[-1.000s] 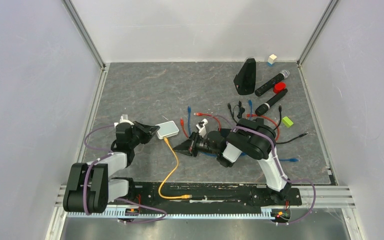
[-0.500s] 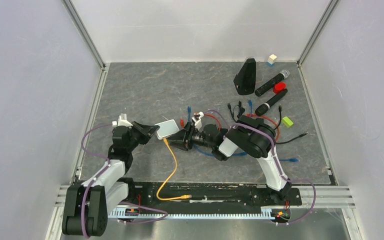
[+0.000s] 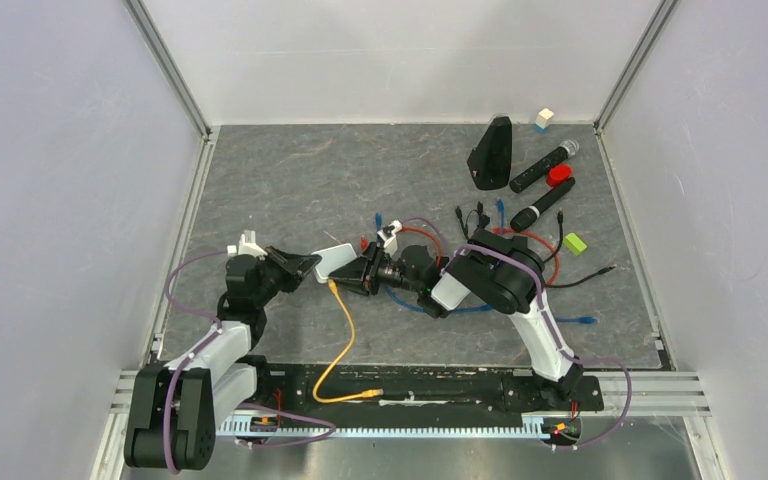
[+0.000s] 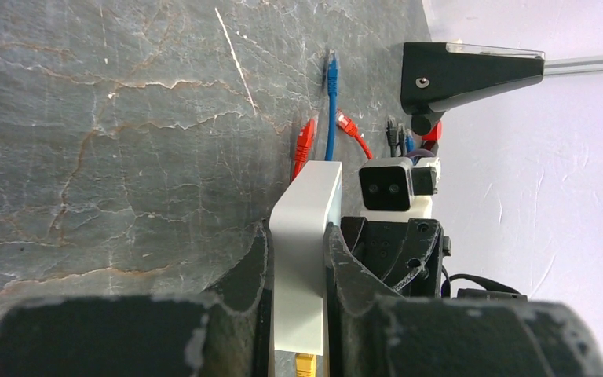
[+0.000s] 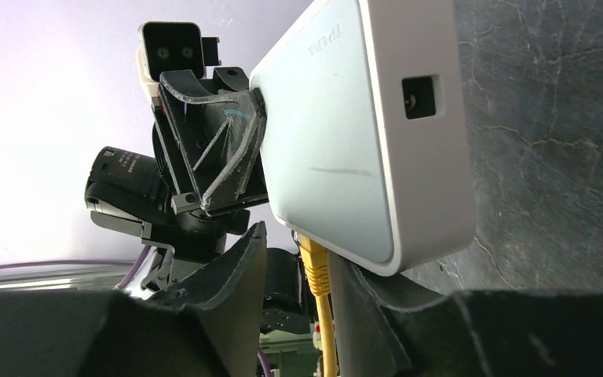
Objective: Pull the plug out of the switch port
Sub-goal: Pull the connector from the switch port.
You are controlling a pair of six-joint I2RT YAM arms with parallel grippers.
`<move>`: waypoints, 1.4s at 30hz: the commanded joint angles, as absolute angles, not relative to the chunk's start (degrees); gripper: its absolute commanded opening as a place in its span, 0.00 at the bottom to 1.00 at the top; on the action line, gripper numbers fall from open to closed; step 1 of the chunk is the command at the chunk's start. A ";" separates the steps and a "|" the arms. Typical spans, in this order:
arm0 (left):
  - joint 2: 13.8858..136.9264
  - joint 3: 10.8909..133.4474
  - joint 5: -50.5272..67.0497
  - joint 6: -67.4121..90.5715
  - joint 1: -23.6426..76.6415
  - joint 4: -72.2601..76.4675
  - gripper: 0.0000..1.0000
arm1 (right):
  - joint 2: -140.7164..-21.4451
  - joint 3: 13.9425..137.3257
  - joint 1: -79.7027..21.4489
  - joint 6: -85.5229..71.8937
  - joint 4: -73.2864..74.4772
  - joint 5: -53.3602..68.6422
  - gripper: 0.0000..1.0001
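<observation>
Grasp stage: left pincer (image 4: 298, 236) clamps the white switch (image 4: 310, 206) at centre-left of the top view; right pincer (image 5: 298, 255), part open, straddles its yellow plug (image 5: 315, 271) ungripped, so next close, then pull straight out

Left gripper (image 3: 310, 264) clamped tight, right gripper (image 3: 350, 277) facing it tip to tip, jaws partly apart.

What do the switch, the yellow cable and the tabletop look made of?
The switch looks like smooth white plastic with a slight sheen, moulded lettering and rounded edges. The cable has a yellow rubbery jacket, probably PVC, and it curves loosely. The tabletop is matte, grey and veined like stone, possibly a printed mat.
</observation>
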State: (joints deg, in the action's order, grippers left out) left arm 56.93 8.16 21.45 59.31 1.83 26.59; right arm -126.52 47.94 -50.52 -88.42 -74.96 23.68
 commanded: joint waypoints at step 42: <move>72.93 9.51 18.83 64.23 0.09 48.95 0.02 | -123.69 33.21 -53.25 -90.05 -83.32 31.49 0.00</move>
State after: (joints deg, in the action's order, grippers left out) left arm 71.59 7.40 30.61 65.45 3.05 37.12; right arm -126.04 37.85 -52.23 -90.91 -81.25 23.27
